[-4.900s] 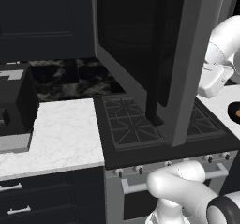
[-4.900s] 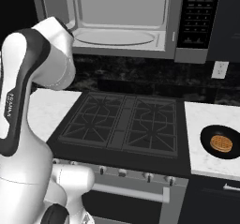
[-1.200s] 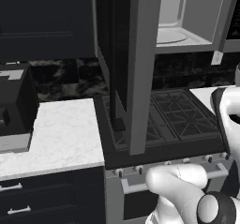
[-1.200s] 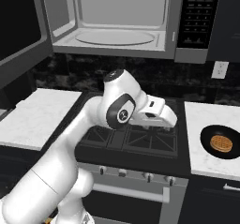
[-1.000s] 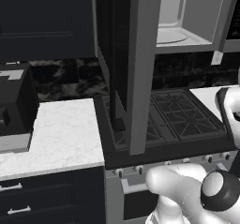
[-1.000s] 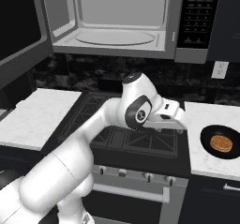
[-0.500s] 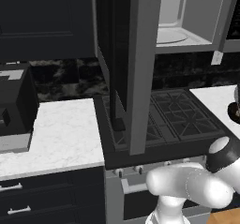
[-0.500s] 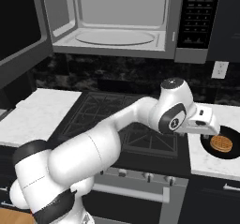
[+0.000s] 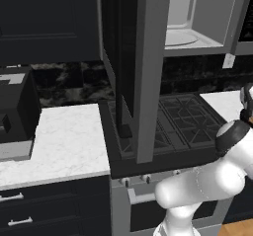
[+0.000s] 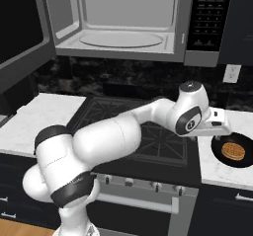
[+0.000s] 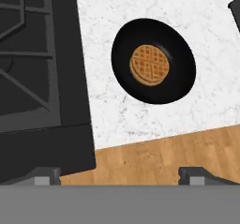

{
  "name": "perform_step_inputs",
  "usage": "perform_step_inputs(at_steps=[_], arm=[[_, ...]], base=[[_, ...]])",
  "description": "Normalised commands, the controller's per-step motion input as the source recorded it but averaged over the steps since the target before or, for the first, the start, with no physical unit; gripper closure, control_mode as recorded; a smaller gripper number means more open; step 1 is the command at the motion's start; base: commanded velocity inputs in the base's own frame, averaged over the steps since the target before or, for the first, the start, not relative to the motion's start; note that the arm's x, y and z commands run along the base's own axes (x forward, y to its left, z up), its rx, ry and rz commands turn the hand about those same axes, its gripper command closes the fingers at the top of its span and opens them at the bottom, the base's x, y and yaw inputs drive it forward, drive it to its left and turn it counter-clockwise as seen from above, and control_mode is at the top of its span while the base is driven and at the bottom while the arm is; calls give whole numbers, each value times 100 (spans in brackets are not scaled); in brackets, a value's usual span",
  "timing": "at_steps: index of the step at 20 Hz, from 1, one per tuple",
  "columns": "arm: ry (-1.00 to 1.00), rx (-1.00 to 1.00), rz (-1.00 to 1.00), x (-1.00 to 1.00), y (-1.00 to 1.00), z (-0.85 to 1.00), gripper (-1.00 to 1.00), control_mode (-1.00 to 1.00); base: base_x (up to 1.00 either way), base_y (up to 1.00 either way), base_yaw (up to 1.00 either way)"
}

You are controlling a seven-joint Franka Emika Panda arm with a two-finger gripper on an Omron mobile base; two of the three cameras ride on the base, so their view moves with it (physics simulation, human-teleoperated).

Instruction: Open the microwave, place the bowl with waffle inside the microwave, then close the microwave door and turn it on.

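Observation:
The microwave hangs over the stove with its cavity and pale turntable exposed. The microwave door stands swung wide open toward the camera, also at the left as the door. The black bowl sits on the white counter right of the stove, with a round waffle in it. My hand hovers just above the bowl's left rim, pointing down. In the hand view the bowl and waffle lie below, and my gripper is open with nothing between its fingertips.
The black stove with its grates lies left of the bowl, its front edge near the wood floor. A wall outlet sits behind the counter. A black boxy appliance stands on the left counter.
The arm has swung right from over the stove until the hand is above the bowl's left rim. The gripper has stayed open. The microwave door has swung further open.

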Motion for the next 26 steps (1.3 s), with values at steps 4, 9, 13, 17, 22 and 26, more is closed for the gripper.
perform_step_inputs(at_steps=[4, 9, 13, 17, 22, 26], arm=[[5, 0, 16, 35, -8, -29, -100, -100], [9, 3, 18, 28, -25, -25, -100, -100], [10, 4, 15, 34, -18, -33, -100, -100], [9, 4, 12, 33, -15, -29, -100, -100], [6, 7, 12, 26, -36, -10, -100, -100], [11, 8, 12, 25, -45, -2, -100, -100]], base=[[0, 0, 0], [0, 0, 0], [0, 0, 0], [0, 0, 0], [0, 0, 0], [0, 0, 0]])
